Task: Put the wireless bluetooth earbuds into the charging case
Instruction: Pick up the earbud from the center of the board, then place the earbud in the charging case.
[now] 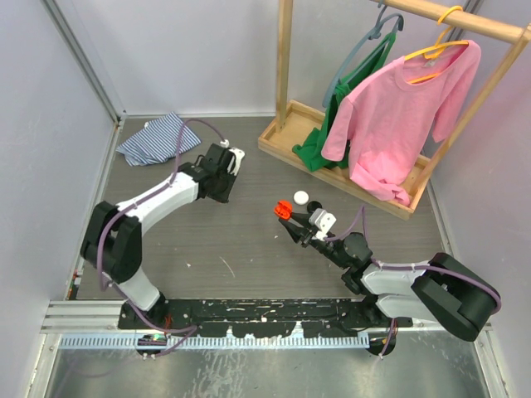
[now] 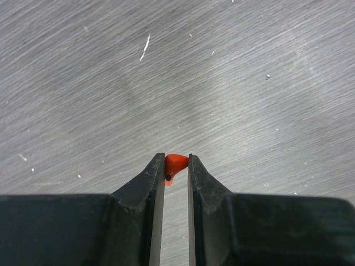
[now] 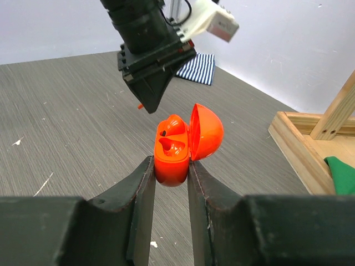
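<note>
Orange charging case, lid open, is pinched by the right gripper; the left gripper pinches one orange earbud.

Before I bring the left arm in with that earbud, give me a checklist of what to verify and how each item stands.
1. Left gripper shut on the red-orange earbud: ok.
2. Right gripper shut on the charging case: ok.
3. Case lid open: ok.
4. Free socket for this earbud: cannot tell; the recesses are all the same orange.
5. Earbud lined up over the case: not ok; in the top view the left gripper is well apart from it, off to the left.
6. Earbud turned the right way for the socket: cannot tell; it is mostly hidden between the fingers.
</note>
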